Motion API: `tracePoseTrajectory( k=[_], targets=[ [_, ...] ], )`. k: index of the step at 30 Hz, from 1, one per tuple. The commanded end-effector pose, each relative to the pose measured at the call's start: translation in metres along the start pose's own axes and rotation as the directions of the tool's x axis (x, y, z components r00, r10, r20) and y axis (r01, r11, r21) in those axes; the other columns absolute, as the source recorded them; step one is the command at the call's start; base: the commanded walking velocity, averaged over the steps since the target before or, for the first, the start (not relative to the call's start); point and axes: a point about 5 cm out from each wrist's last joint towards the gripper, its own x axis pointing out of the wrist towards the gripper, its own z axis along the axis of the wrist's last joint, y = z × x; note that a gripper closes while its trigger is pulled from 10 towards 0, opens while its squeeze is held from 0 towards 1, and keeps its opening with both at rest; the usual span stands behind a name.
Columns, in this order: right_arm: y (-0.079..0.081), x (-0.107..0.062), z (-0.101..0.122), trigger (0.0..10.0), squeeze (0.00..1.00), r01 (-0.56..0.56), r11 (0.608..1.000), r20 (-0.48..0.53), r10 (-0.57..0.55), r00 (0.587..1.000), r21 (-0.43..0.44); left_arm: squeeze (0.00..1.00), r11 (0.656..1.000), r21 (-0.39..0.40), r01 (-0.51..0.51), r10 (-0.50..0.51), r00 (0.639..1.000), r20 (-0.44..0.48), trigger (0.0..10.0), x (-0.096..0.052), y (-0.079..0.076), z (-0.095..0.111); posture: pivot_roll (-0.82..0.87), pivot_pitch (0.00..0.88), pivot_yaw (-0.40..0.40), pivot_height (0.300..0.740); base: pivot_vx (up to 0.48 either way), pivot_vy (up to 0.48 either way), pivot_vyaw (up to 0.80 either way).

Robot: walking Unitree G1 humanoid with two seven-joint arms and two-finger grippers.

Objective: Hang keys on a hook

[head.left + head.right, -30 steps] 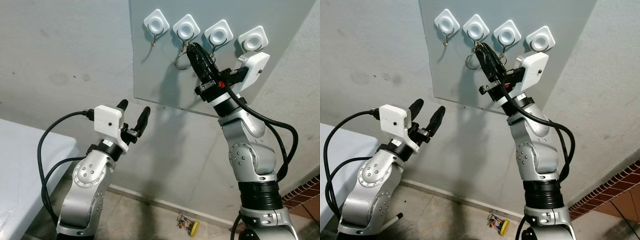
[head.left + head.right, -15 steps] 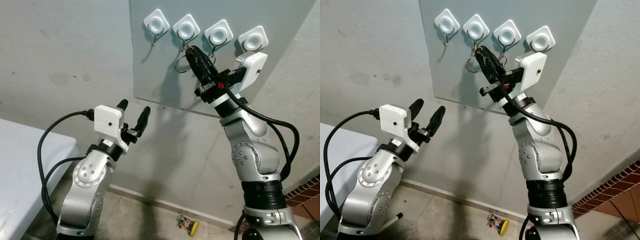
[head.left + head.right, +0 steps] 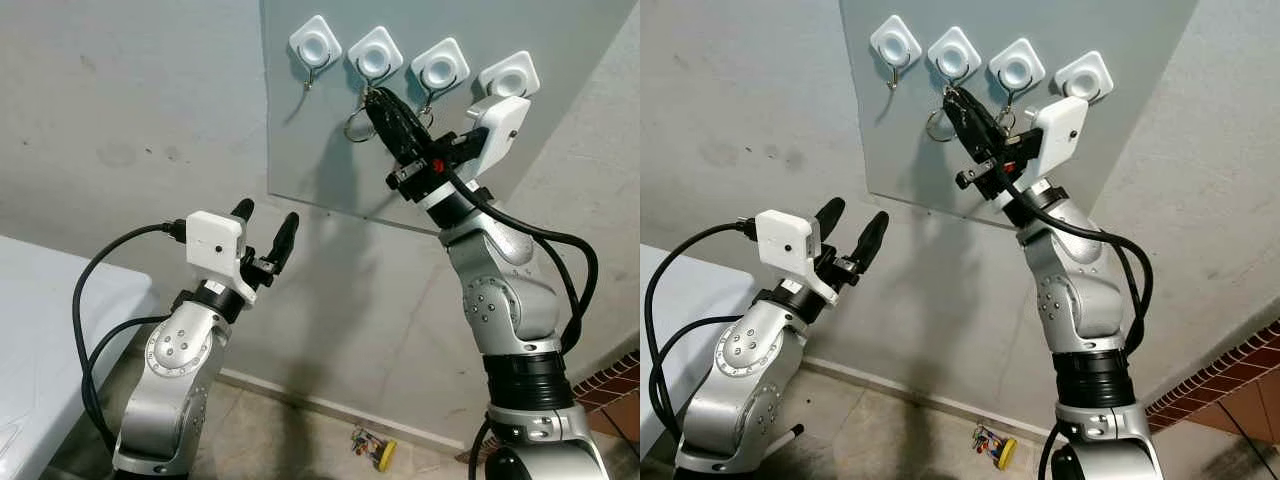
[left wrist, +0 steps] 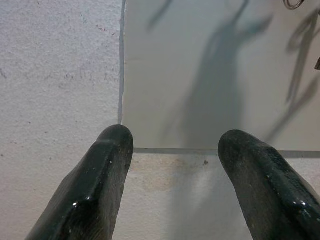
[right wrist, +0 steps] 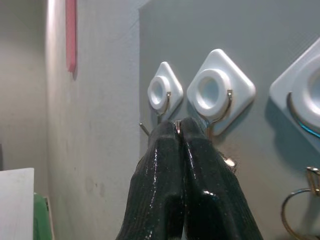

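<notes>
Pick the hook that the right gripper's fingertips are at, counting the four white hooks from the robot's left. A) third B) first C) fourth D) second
D: the right gripper, fingers pressed together on the key ring, sits just under the second hook, with the ring hanging beside it.

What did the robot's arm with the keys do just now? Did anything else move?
The right gripper, shut on the key ring, stayed at the second hook on the grey board. The left gripper stayed open, low by the wall. Nothing was let go.
</notes>
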Motion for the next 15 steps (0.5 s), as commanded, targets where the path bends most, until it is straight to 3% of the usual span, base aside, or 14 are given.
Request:
tracePoseTrajectory(
  k=[1,10,15],
  targets=[
    [-0.002,0.003,0.001,10.0,0.00,-0.009,1.000,-0.017,0.009,1.000,-0.003,0.00,1.000,0.006,0.003,-0.003,1.000,0.006,10.0,-0.002,-0.002,0.003,-0.05,0.075,-0.062,0.740,0.000,0.000,0.00],
    [-0.003,0.001,-0.006,10.0,0.00,0.011,1.000,-0.072,-0.011,0.997,0.001,0.00,1.000,0.004,0.000,0.000,1.000,0.004,10.0,-0.003,-0.002,0.003,-0.05,0.080,-0.064,0.740,0.000,0.000,0.00],
    [-0.005,-0.001,-0.011,10.0,0.00,0.077,0.997,-0.121,-0.079,0.989,-0.017,0.00,1.000,0.002,-0.003,0.003,1.000,0.003,10.0,-0.003,-0.002,0.003,-0.05,0.083,-0.065,0.740,0.000,0.000,0.00]
  ],
)
